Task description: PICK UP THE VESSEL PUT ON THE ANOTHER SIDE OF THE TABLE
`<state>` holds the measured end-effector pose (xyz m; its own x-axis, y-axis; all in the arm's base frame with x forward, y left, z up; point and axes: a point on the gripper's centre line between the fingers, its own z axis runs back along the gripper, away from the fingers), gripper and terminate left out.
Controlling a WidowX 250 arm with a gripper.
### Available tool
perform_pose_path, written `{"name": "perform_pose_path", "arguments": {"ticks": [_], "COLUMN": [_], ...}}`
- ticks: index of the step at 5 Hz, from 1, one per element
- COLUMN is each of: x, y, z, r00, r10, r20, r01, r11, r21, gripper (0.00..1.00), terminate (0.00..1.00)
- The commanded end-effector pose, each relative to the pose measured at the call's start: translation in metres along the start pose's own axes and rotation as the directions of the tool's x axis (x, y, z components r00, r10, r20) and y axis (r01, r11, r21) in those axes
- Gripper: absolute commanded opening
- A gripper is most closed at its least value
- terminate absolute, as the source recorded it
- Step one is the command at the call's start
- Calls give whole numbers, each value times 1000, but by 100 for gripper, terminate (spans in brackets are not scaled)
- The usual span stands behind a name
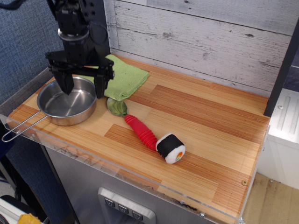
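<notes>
The vessel point(63, 106) is a shallow shiny steel pan with a long wire-loop handle point(21, 129). It sits at the left end of the wooden table point(196, 121). My black gripper point(84, 88) is open and hangs just over the pan's far right rim. One finger point(64, 81) reaches into the pan, the other point(101, 84) stands outside the rim by the green cloth. It holds nothing.
A folded green cloth point(125, 77) lies behind the pan. A metal spoon with a red ribbed handle point(139, 129) lies right of the pan, and a toy sushi roll point(170, 148) sits at its end. A clear acrylic rim edges the table.
</notes>
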<state>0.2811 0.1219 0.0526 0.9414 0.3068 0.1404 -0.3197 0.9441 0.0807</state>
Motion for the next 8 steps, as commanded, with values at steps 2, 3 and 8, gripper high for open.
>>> {"name": "perform_pose_path", "arguments": {"ticks": [2, 3, 8], "x": [-15, -18, 3], "y": [13, 13, 36], "z": [-32, -41, -3], "r00": [997, 997, 991], "r10": [-40, -39, 132], "r20": [-65, -67, 4], "r01": [46, 45, -132], "r11": [994, 995, 990], "r21": [95, 86, 39], "gripper": [100, 100, 0], "terminate": [0, 0, 0]}}
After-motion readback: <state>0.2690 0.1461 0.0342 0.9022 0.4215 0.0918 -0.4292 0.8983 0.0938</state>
